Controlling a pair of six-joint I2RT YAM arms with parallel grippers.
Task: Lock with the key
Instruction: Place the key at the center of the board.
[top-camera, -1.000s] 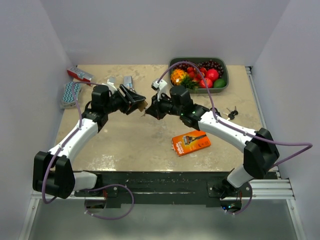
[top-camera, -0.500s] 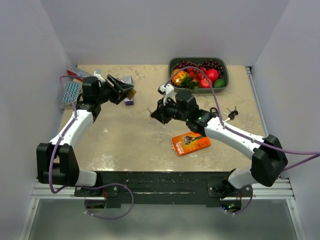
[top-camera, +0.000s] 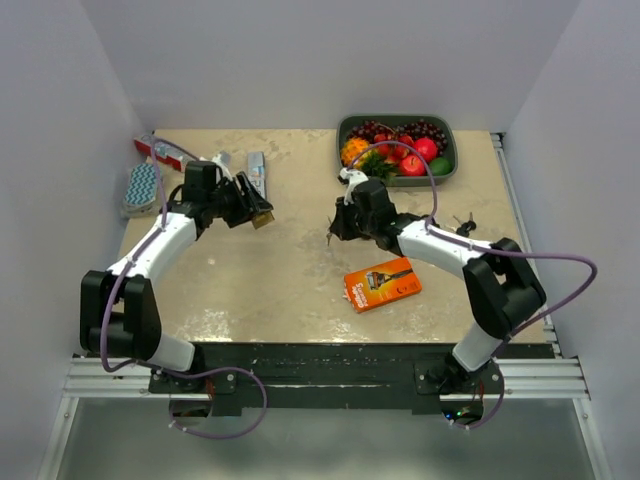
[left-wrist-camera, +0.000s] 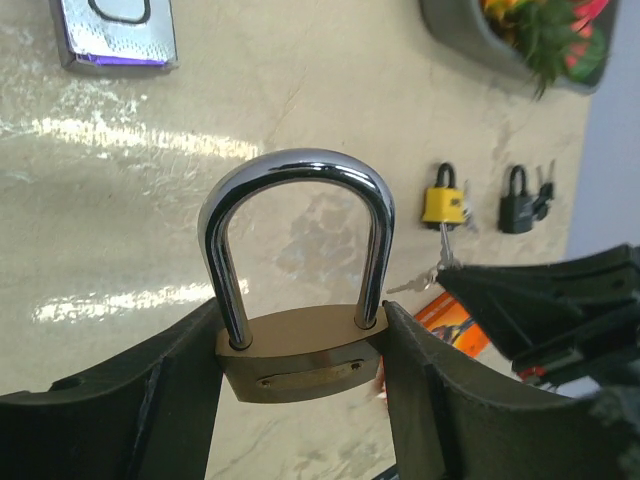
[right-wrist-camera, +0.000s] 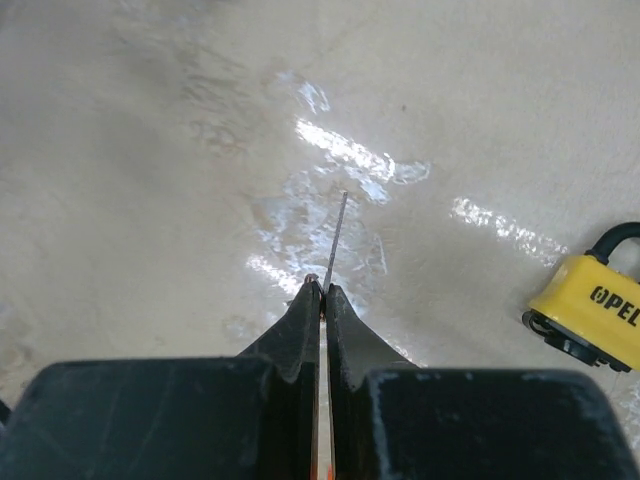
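Observation:
My left gripper (top-camera: 252, 212) is shut on a brass padlock (left-wrist-camera: 300, 355), gripping its body by the sides. The chrome shackle (left-wrist-camera: 295, 170) points away from the wrist camera and both its legs enter the body. The padlock shows in the top view (top-camera: 263, 216) at the left middle of the table. My right gripper (top-camera: 335, 230) is shut on a thin silver key (right-wrist-camera: 336, 238), whose blade sticks out past the fingertips well above the table. The key also shows in the left wrist view (left-wrist-camera: 418, 284). The two grippers are apart, facing each other across a gap.
A yellow padlock (left-wrist-camera: 444, 203) and a black padlock (left-wrist-camera: 517, 198) lie at the right, near my right arm. An orange razor pack (top-camera: 381, 285) lies in front of them. A fruit tray (top-camera: 400, 181) stands at the back. A silver packet (top-camera: 257, 168), red packet (top-camera: 160, 150) and sponge (top-camera: 141, 187) lie back left.
The grippers were nearly touching at the centre a second ago. The left one swung back left with the padlock, then partly returned. The right one drew back to the right with the key.

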